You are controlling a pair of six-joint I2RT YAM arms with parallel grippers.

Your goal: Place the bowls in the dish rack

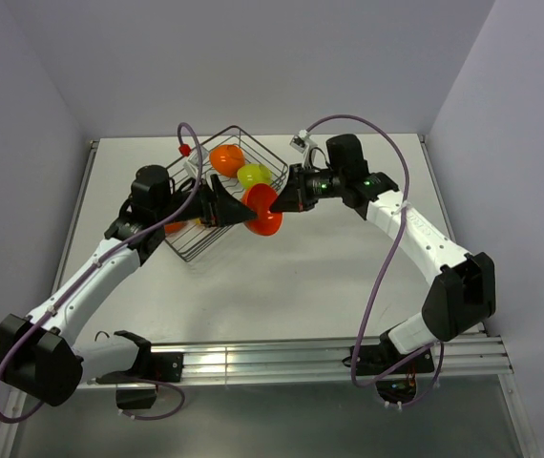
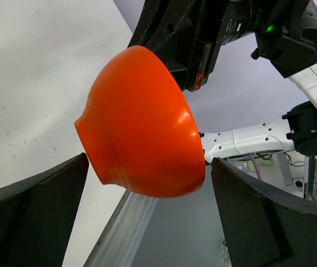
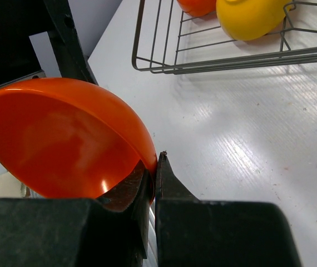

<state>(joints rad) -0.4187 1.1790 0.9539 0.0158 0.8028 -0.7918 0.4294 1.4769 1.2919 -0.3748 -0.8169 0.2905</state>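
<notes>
A red-orange bowl (image 1: 263, 211) hangs in the air just right of the dish rack (image 1: 203, 253). My right gripper (image 1: 283, 201) is shut on its rim, which shows clamped between the fingers in the right wrist view (image 3: 155, 172). My left gripper (image 1: 243, 216) is open, its fingers (image 2: 30, 214) spread on either side of the bowl (image 2: 142, 128) without touching it. In the rack lie an orange bowl (image 1: 226, 159), a lime green bowl (image 1: 254, 176) and a yellow-orange bowl (image 3: 250, 16). Another orange bowl (image 1: 175, 227) is partly hidden behind the left arm.
The rack's near wire wall (image 3: 225, 58) stands on the white table (image 1: 301, 286). Grey walls close the table at the back and both sides. An aluminium rail (image 1: 282, 363) runs along the near edge. A purple cable (image 1: 387, 258) loops off the right arm.
</notes>
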